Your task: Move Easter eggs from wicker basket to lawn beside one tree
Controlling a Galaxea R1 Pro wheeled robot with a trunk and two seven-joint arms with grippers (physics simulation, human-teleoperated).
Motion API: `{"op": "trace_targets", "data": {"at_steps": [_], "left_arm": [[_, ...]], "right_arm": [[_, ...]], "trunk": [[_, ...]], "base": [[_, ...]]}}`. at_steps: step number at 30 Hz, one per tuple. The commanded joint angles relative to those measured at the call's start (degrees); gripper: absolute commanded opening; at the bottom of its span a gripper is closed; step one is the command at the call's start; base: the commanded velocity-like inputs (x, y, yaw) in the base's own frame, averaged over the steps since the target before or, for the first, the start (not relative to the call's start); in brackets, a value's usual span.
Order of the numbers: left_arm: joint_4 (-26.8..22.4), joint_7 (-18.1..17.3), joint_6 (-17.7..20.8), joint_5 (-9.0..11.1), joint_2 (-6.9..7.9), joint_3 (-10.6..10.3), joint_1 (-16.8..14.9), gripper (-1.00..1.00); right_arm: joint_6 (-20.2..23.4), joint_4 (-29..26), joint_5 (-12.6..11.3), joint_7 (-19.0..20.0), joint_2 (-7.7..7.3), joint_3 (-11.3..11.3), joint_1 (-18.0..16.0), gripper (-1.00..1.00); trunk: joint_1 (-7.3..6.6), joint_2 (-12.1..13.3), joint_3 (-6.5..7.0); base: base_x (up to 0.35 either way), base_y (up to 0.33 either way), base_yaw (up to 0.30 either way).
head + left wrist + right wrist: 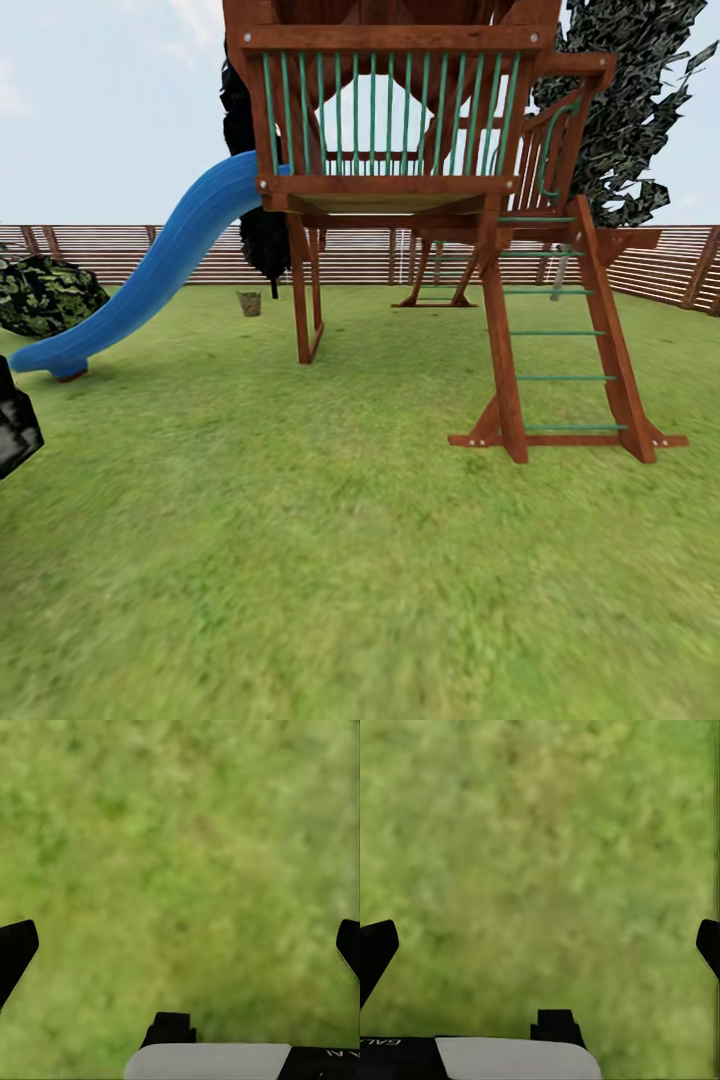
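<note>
Wicker basket (249,302): small and far off on the lawn (360,560), standing upright near the fence (100,250), between the foot of the blue slide (150,280) and the nearest post of the wooden play tower (400,200). Too small to tell whether any eggs lie in it.

Behind the tower's ladder side, a tree (625,110) with dark blocky green-white leaves rises above the fence line; its trunk is mostly hidden by the frame. A black-trunked dark tree (255,200) stands behind the slide's top. A low mottled bush (45,295) sits at the lawn's left edge by the fence.

Ground: patchy green grass, open, bounded by brown horizontal slats; pale sky above.

Left gripper (180,945): fingers spread wide, nothing between them, grass beneath. Right gripper (540,945): likewise wide apart and empty over grass. Both are well apart from the basket, which lies across a long stretch of lawn ahead.
</note>
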Motion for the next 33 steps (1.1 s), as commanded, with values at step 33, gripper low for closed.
{"op": "trace_targets", "data": {"at_steps": [33], "left_arm": [[-0.06,0.34,-0.08,-0.08,0.0,0.0,0.01,1.0]], "right_arm": [[-0.3,-3.74,0.19,-0.42,-1.86,0.23,-0.14,1.0]], "trunk": [[0.04,-0.02,-0.05]], "base": [[0.334,0.0,0.0]]}}
